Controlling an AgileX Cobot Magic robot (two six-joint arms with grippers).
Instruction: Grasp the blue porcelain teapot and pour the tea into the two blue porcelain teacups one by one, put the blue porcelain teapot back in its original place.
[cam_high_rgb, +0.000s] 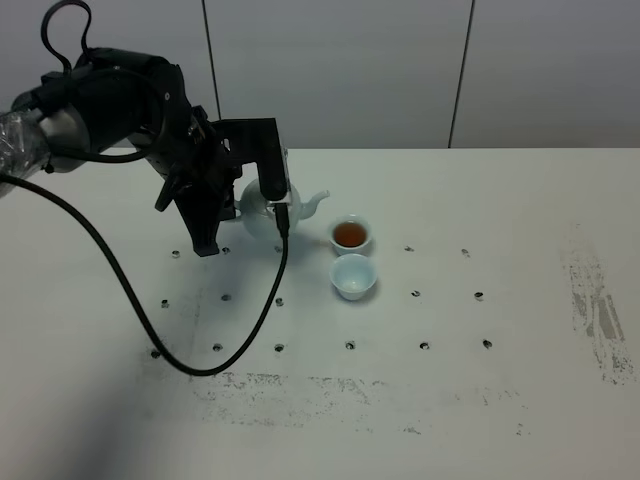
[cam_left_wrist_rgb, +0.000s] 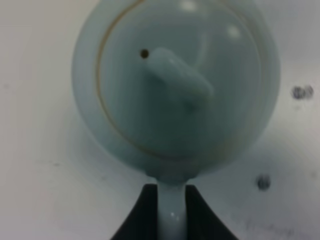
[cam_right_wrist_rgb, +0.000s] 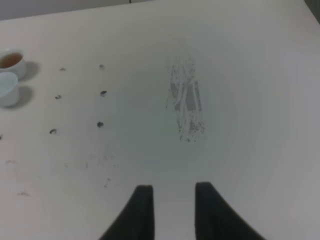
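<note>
The blue porcelain teapot (cam_high_rgb: 268, 208) is near the table's middle, left of the cups, lid on and spout pointing right. My left gripper (cam_high_rgb: 232, 205) is shut on its loop handle. In the left wrist view the two black fingers (cam_left_wrist_rgb: 145, 212) clamp the handle (cam_left_wrist_rgb: 172, 220) below the round teapot lid (cam_left_wrist_rgb: 175, 80). I cannot tell whether the pot rests on the table. Two blue porcelain teacups stand right of the spout. The far teacup (cam_high_rgb: 351, 233) holds brown tea and the near teacup (cam_high_rgb: 353, 276) looks empty. My right gripper (cam_right_wrist_rgb: 172, 192) is open and empty, far from the cups (cam_right_wrist_rgb: 11, 61).
The white table (cam_high_rgb: 500, 200) has rows of small screw holes. Worn grey scuffs lie at the right (cam_high_rgb: 595, 300) and along the front (cam_high_rgb: 330, 390). A black cable (cam_high_rgb: 200, 355) loops from the left arm over the table in front of the teapot.
</note>
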